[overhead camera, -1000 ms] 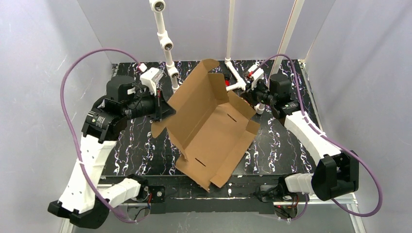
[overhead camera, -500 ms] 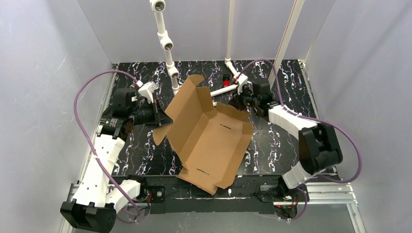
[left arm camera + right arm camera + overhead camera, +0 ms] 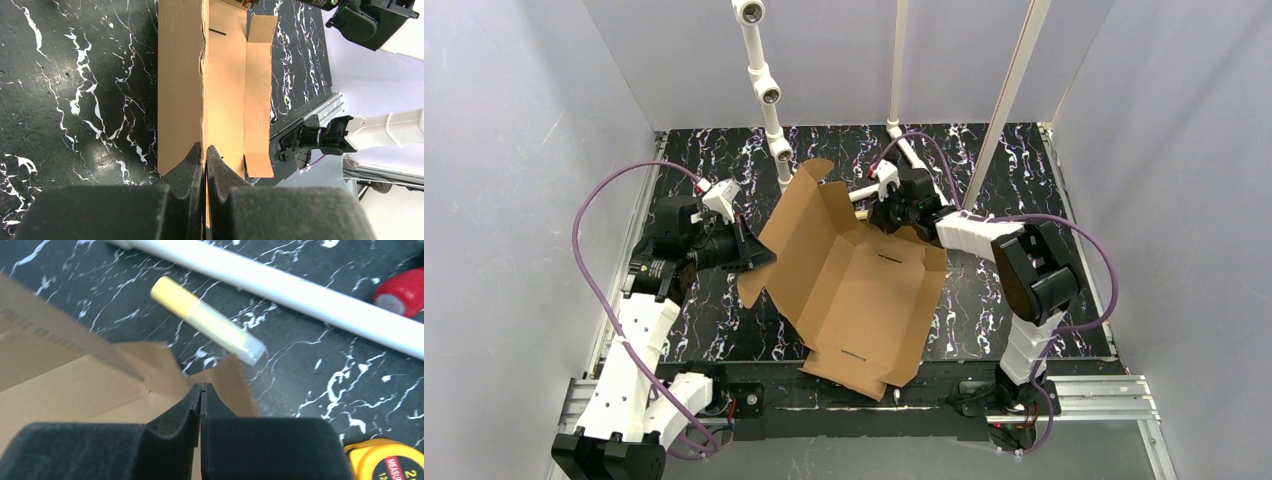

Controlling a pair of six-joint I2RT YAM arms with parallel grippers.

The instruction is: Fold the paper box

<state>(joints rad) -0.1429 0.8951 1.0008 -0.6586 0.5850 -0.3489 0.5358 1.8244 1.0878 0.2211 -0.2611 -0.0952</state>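
The paper box [image 3: 864,290] is a brown cardboard mailer lying open on the black marbled table, its near corner over the front rail. Its left wall stands up at a slant. My left gripper [image 3: 759,252] is shut on that wall's edge; in the left wrist view the cardboard [image 3: 225,90] runs straight into the closed left gripper [image 3: 205,149]. My right gripper [image 3: 886,220] is at the far left corner of the box's floor. In the right wrist view the right gripper [image 3: 201,386] is shut on nothing, over a small corner flap of the box [image 3: 65,385].
Just beyond the right gripper lie a yellow marker-like stick [image 3: 207,320], a white pipe [image 3: 280,285], a red object [image 3: 402,290] and a yellow tape measure [image 3: 385,460]. White pipe posts [image 3: 769,95] rise at the back of the table.
The right arm has swung left and its gripper has moved to the box's far corner. The box has turned and slid toward the near edge. The left gripper has dropped lower with the wall.
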